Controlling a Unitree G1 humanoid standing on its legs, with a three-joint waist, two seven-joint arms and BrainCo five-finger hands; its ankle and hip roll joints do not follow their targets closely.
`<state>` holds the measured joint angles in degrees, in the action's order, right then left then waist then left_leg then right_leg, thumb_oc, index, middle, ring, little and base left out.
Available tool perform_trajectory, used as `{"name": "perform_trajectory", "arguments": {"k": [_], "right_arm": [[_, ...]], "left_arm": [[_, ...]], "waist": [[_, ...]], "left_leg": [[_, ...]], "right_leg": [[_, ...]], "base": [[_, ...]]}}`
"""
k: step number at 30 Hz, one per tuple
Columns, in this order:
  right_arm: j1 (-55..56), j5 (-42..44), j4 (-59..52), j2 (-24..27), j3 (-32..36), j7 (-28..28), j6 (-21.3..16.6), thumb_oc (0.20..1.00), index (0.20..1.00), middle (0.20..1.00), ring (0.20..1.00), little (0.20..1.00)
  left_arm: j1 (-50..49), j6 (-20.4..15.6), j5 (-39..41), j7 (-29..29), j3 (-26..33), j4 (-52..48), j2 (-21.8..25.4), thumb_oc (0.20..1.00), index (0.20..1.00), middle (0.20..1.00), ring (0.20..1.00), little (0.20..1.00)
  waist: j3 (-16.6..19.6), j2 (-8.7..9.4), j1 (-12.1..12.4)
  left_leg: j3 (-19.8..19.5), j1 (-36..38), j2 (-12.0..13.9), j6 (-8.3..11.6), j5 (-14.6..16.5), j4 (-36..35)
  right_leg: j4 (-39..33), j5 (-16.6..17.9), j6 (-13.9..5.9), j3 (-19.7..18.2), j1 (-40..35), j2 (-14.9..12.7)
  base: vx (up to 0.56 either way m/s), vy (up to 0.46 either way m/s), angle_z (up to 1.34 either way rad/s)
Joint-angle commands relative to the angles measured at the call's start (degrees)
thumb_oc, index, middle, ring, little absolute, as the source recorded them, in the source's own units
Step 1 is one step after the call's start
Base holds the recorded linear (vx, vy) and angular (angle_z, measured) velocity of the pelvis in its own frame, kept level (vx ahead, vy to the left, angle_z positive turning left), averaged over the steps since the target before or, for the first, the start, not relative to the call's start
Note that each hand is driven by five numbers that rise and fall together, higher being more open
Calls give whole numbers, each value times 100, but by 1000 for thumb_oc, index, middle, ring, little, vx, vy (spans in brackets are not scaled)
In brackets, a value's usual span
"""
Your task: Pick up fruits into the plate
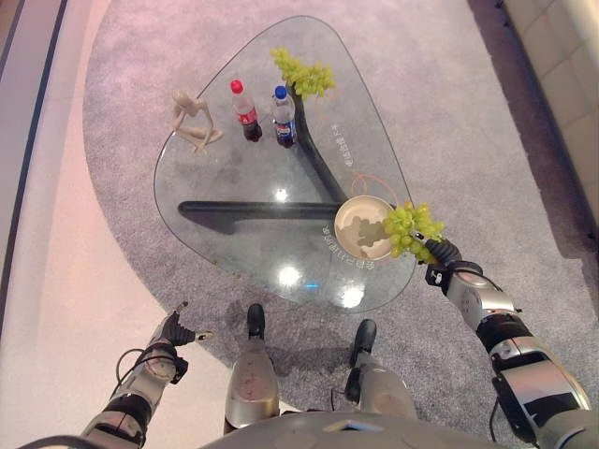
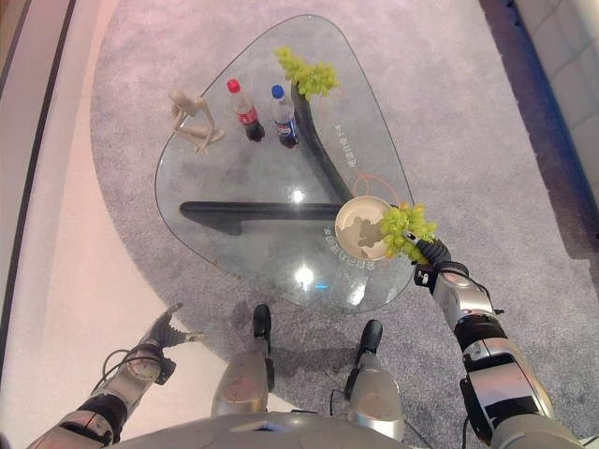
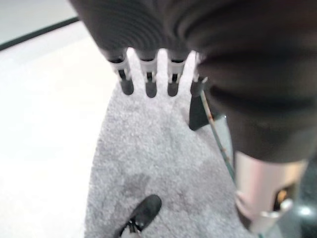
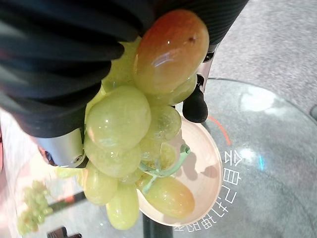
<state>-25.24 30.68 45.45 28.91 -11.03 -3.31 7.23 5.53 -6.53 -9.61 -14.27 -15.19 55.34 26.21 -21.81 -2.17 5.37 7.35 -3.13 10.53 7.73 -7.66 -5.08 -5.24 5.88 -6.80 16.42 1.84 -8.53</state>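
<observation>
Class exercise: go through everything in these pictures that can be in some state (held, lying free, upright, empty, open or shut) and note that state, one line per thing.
Right hand: shut on a grape bunch.
Held grape bunch: over the plate's near-right rim.
Plate: empty, on the glass table.
Second grape bunch: lying free at the table's far end.
Two bottles: upright, capped.
Wooden figurine: seated on the table.
Left hand: open, low beside the table.

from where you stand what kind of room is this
Probably a living room or showroom lounge: a low glass coffee table on a grey carpet, with a small figurine and drink bottles set out.
</observation>
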Motion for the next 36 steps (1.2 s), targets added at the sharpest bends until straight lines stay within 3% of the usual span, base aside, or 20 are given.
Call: {"name": "perform_trajectory", "arguments": {"k": [1,3,9,14,21,27,32,33,34,35,36], "right_arm": [[-424,-796,-556,278,-137,-285,-625,200,200,200,200,200],[-481,-1332,-728,358,-280,-424,-714,200,200,200,200,200],[-688,-2046,-505,506,-451,-526,-386,200,200,200,200,200],[-1350,-2543,594,805,-664,-139,138,200,200,200,200,200],[-2116,-3145,1976,1116,-983,-224,595,200,200,200,200,200],[-2613,-4194,2167,1473,-1339,-823,395,200,200,200,200,200],[-2990,-4581,2070,1589,-1623,-1319,501,200,200,200,200,200],[-3058,-4547,2082,1600,-1630,-1468,538,473,473,473,473,473],[-3063,-4545,2084,1600,-1630,-1489,544,473,473,473,473,473],[-3153,-4523,2112,1619,-1613,-1645,641,1000,1000,1000,1000,1000],[-3202,-4448,2135,1633,-1599,-1697,702,1000,1000,1000,1000,1000]], "left_arm": [[279,-128,-31,-271,37,325,59,1000,1000,1000,1000,1000],[338,-165,-21,-313,14,336,56,1000,1000,1000,1000,1000],[478,-106,60,-377,-71,201,72,1000,1000,1000,1000,1000],[636,-86,150,-359,-272,58,141,1000,1000,1000,1000,1000],[705,-21,314,-278,-508,-55,199,1000,1000,1000,1000,1000],[447,-53,483,-343,-700,-335,202,1000,1000,1000,1000,1000],[368,-31,541,-411,-806,-512,233,1000,1000,1000,1000,1000],[360,-16,564,-415,-833,-563,243,1000,1000,1000,1000,1000],[359,-16,564,-416,-835,-569,244,1000,1000,1000,1000,1000],[340,-43,594,-462,-885,-627,242,1000,1000,1000,1000,1000],[326,-20,626,-467,-908,-694,244,1000,1000,1000,1000,1000]], "waist": [[-106,139,33],[-177,158,39],[-389,161,95],[-691,41,262],[-798,-176,449],[-798,-448,590],[-798,-503,656],[-798,-513,662],[-798,-513,663],[-798,-544,668],[-798,-563,678]], "left_leg": [[-119,-449,-454,-258,347,275],[-143,-518,-463,-261,357,324],[-235,-692,-502,-272,416,519],[-374,-1058,-619,-304,432,814],[-491,-1775,-859,-431,516,1342],[-546,-2311,-1049,-533,498,1496],[-525,-2691,-1114,-591,494,1679],[-515,-2747,-1113,-598,497,1692],[-514,-2752,-1113,-599,497,1693],[-499,-2820,-1112,-609,502,1710],[-484,-2855,-1105,-614,504,1714]], "right_leg": [[809,-585,85,38,283,-112],[878,-604,89,30,351,-108],[1053,-665,109,17,502,-108],[1302,-684,135,44,800,-132],[1798,-724,162,118,1498,-211],[2157,-739,120,197,2136,-350],[2436,-746,110,222,2582,-431],[2451,-739,108,226,2649,-438],[2453,-738,107,226,2655,-439],[2499,-736,112,227,2756,-448],[2516,-735,110,232,2800,-462]], "base": [[-15,-7,7],[-1,-13,11],[15,-11,10],[-7,-23,13],[7,-12,10],[-5,26,13],[-16,27,7],[-14,7,8],[-17,22,6],[-18,30,4],[-26,34,4]]}}
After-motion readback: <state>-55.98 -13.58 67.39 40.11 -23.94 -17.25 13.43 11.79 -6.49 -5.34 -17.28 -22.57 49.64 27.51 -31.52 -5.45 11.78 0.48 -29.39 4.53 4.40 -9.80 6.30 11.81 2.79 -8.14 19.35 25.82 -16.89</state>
